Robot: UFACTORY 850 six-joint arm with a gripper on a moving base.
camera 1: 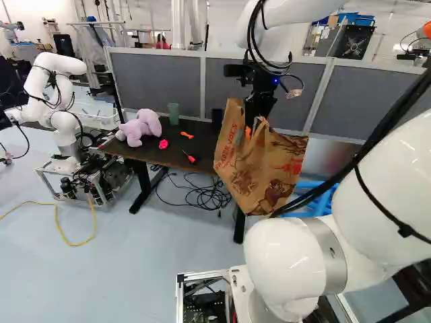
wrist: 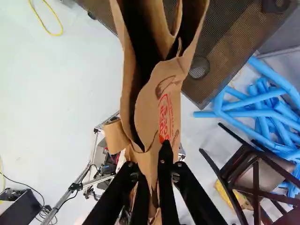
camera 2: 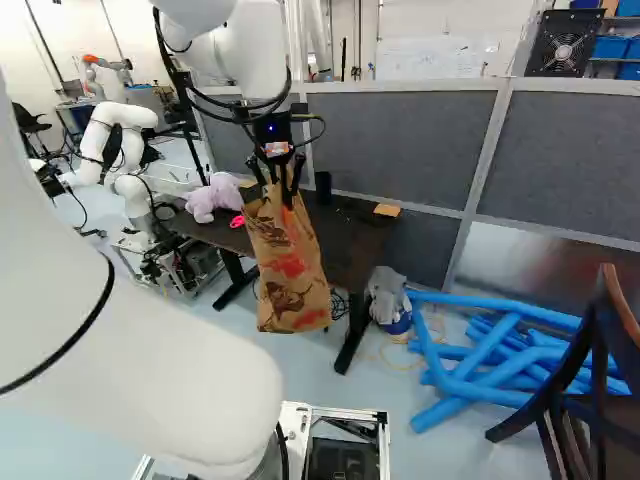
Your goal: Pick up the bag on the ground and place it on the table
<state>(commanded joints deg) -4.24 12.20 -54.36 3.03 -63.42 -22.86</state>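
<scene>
Partition: grey panels, pale frames, standing before a white wall. Floor: pale blue-grey, smooth. Blue tubes lie heaped beside a dark chair. A yellow cable crosses the floor at the left of the left base view.

A robotics lab — another robot, grey partitions.

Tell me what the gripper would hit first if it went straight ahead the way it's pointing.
The gripper points down, shut on the bag. The hanging bag would lead the way, probably meeting the floor first, though the table looks close and depth is unclear.
</scene>
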